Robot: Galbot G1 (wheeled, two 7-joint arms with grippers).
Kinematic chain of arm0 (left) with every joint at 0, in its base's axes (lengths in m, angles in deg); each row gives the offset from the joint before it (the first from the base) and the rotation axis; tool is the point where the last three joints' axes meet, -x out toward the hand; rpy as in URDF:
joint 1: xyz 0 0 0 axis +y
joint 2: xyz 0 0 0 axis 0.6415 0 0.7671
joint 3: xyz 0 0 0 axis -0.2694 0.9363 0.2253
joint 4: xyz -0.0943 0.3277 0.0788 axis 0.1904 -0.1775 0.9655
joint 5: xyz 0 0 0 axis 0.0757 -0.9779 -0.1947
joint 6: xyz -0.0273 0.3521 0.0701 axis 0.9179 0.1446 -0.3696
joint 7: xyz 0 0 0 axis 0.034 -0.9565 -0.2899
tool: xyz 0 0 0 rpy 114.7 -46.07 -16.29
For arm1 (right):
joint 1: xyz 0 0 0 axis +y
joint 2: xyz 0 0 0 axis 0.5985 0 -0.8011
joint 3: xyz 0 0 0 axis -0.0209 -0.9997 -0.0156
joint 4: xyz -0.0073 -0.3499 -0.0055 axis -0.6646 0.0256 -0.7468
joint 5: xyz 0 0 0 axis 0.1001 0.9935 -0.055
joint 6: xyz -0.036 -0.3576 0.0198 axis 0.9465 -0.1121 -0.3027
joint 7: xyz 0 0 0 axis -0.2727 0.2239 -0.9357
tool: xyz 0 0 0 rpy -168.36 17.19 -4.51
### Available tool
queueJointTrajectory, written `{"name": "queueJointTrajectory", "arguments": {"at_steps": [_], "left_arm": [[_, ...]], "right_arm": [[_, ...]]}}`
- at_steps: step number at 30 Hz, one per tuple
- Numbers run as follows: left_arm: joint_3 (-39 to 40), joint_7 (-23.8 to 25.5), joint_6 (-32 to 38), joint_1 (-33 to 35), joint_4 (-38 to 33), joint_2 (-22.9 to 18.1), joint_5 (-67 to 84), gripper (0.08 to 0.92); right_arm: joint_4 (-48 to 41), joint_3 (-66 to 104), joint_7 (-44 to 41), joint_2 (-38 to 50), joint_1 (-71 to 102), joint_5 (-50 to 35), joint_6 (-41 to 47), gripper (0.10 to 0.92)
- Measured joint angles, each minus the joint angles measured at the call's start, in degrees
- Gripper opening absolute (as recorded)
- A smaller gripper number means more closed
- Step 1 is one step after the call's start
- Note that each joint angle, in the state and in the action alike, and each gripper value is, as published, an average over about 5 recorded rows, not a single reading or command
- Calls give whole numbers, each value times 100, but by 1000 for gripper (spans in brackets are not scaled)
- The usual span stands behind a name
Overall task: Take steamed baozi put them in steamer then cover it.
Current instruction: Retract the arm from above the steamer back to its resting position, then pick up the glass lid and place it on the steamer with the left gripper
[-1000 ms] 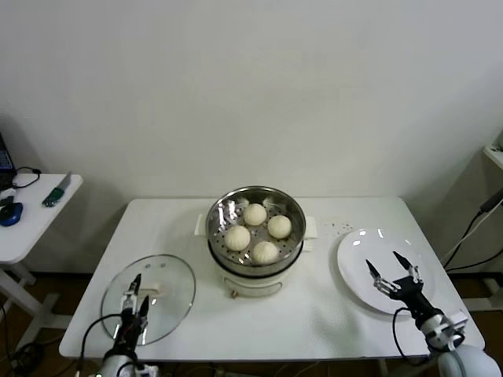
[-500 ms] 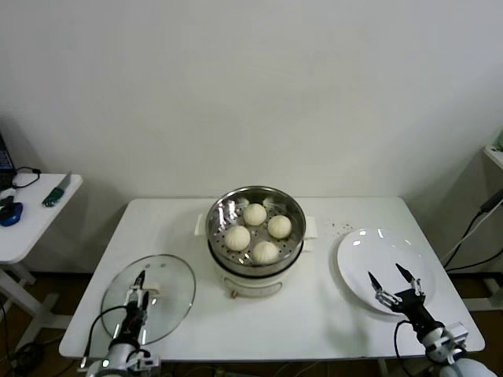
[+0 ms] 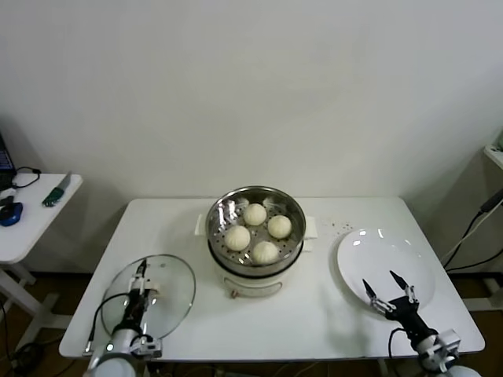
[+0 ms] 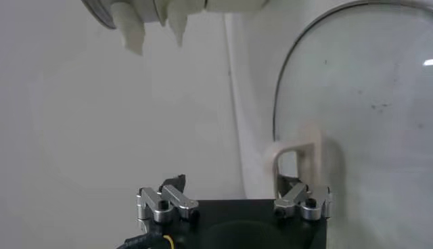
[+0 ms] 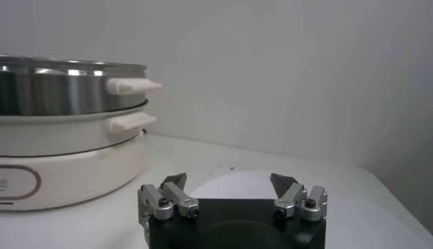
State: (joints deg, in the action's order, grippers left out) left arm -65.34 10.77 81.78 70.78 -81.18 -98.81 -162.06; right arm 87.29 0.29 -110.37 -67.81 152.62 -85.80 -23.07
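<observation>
Left pincer point(image 3: 141, 276) hovers over my glass lid point(image 3: 149, 296) (grip unclear); right pincer point(image 3: 387, 290) open, empty, over plate point(image 3: 385, 251).

From the head we look forward and down over the whole white table point(image 3: 330, 322). Our left wrist camera sits low and close to the glass lid point(image 4: 365, 101). Our right wrist camera looks level across the tabletop; it shares the steamer point(image 5: 61, 88) with the head view
</observation>
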Motion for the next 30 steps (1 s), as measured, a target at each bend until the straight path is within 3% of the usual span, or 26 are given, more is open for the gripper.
{"name": "queueJointTrajectory", "arguments": {"at_steps": [6,24,30], "left_arm": [[20,17,34,-72,113,5,79,736],[50,31,56,-56,131,87,326,217],[54,45,-47,48,-93,202,459,150]], "right_arm": [[-23,-14,-30,-89,0,111,-27,823],[-65,18,-73,-201,10,248,-95,823],[-69,35,-78,-175,11,257,-104,823]]}}
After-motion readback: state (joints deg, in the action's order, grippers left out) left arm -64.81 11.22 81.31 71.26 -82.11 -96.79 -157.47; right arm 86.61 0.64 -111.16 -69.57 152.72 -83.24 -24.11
